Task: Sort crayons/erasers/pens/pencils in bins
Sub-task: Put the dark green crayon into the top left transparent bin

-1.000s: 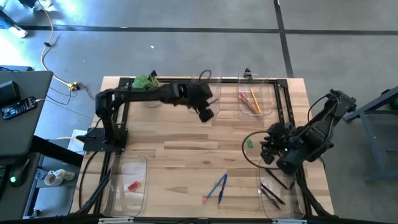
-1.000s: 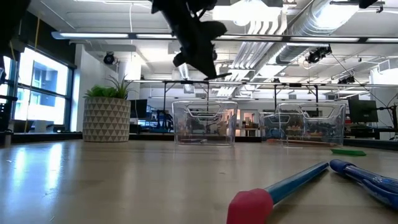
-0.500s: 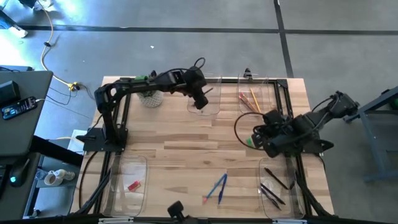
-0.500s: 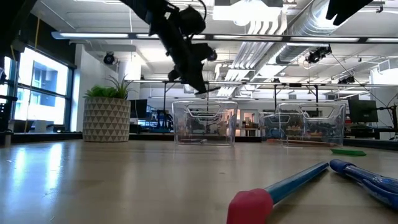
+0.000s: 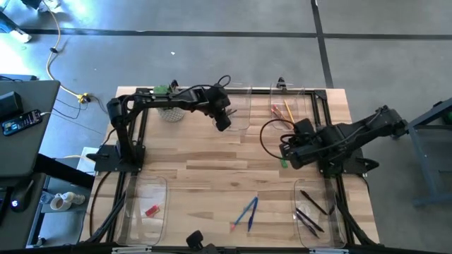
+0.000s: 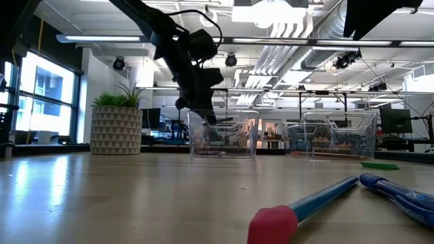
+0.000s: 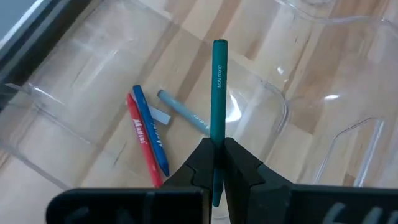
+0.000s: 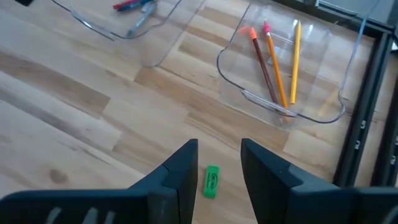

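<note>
My left gripper [image 5: 223,122] hangs over the far-middle clear bin [image 5: 238,111] and is shut on a teal crayon [image 7: 217,93]. In that bin lie a red crayon [image 7: 142,138], a blue crayon [image 7: 152,138] and a light-blue crayon [image 7: 184,112]. My right gripper [image 5: 285,152] is open and empty. It hovers above a green eraser [image 8: 211,181] that lies flat on the table, seen between its fingers. The eraser also shows in the high view [image 5: 283,163]. My left gripper pinches the teal crayon between its two fingers, near the crayon's back end [image 7: 216,163]. The fingers [image 7: 239,168] lie along the crayon, which sticks out ahead of them. The crayon is lifted clear above the bin's floor.
The far-right bin [image 5: 291,113] holds orange and yellow pencils [image 8: 273,62]. The near-right bin [image 5: 314,212] holds dark pens. The near-left bin [image 5: 145,204] holds a red eraser [image 5: 150,210]. Blue pens [image 5: 248,212] and a small red piece [image 6: 272,224] lie at the table's near middle. A potted plant [image 5: 167,99] stands far left.
My left gripper has moved toward the table's left and come down over the far-middle bin, still holding the teal crayon. My right gripper has moved from beside the near-right bin toward the table's left and far side, to above the green eraser.
</note>
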Motion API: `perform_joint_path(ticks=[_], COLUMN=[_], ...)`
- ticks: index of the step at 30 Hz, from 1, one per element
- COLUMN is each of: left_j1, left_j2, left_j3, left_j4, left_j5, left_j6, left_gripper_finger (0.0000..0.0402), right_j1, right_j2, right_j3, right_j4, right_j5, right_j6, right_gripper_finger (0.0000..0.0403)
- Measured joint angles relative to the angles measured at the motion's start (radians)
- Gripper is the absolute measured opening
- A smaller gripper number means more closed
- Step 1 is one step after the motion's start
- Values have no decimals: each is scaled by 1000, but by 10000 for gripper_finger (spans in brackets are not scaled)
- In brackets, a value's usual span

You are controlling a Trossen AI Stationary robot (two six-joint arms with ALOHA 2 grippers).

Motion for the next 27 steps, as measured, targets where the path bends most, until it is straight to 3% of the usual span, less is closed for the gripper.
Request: perform_joint_path(ticks=[14, 27], left_j1=[4, 4], left_j2=[0, 0], left_j3=[-30, -30], left_j4=[7, -13], left_j5=[15, 10], left_j6=[0, 45], left_gripper_finger=[4, 63], right_j1=[-35, -35], right_j2=[186, 278], right_j3=[0, 0], right_j4=[24, 97], right_j5=[-190, -257], right_j6=[22, 95], right_gripper_finger=[114, 114])
